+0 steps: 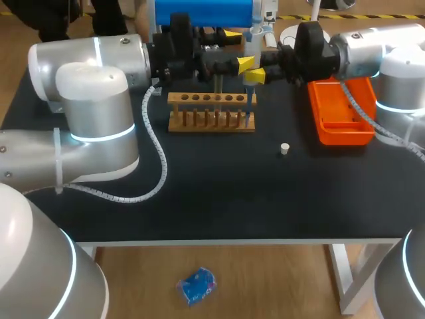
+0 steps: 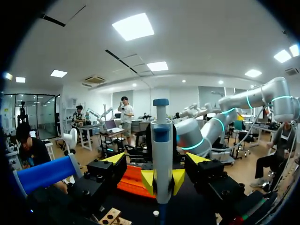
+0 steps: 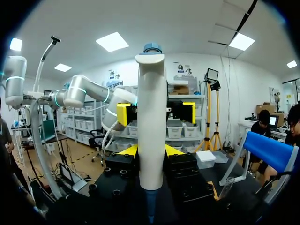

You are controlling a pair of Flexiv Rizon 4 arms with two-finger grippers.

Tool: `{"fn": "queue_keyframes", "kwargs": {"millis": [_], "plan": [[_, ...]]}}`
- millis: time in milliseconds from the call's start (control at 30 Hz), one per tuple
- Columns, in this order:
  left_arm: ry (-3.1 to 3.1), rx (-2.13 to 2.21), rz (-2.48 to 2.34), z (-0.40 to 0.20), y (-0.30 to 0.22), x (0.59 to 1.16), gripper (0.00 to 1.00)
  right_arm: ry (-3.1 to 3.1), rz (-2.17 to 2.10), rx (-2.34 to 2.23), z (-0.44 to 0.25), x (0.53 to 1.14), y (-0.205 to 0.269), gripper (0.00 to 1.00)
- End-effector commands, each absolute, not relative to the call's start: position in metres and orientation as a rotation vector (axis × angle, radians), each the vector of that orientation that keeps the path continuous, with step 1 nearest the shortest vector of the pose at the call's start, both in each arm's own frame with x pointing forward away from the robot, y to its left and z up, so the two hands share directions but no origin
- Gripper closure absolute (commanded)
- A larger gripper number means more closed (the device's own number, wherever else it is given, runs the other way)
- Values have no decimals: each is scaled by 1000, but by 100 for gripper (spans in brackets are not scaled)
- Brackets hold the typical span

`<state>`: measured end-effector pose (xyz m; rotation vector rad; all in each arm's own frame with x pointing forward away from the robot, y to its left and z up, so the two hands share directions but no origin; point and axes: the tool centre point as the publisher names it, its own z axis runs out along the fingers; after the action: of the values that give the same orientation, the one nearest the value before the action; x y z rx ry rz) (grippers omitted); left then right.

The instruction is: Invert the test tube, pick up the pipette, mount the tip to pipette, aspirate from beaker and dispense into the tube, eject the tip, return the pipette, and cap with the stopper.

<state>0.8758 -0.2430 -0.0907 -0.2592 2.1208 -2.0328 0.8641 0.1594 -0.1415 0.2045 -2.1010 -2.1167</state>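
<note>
Right gripper (image 3: 151, 151) is clamped on the upright pipette (image 3: 151, 117); left gripper (image 2: 155, 159) is spread wide just ahead.

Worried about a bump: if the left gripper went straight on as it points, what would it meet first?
Probably the pipette, upright in the right gripper, dead ahead; how far is unclear.

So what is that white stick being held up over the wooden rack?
That is the pipette: a white, plastic-looking barrel with a blue plunger knob on top and a thin bluish tip at the bottom. It stands upright, clamped from two sides between the yellow fingertips of the right gripper, its tip pointing down at the right end of the wooden rack.
</note>
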Motion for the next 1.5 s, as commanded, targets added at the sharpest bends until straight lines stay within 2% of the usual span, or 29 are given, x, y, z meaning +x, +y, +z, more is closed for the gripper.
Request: {"fn": "queue_keyframes", "kwargs": {"millis": [33,467,933,1500], "plan": [[2095,-302,-2011,-88,-239,875,0,-2123,-2128,185,-139,858,138,100],[2099,-389,-2040,-89,-255,893,0,-2220,-2209,105,-130,864,56,100],[2156,-437,-2027,-90,-284,900,0,-2306,-2265,22,-129,898,-32,100],[2224,-421,-1997,-78,-320,937,0,-2338,-2283,-48,-151,956,-92,100]]}}
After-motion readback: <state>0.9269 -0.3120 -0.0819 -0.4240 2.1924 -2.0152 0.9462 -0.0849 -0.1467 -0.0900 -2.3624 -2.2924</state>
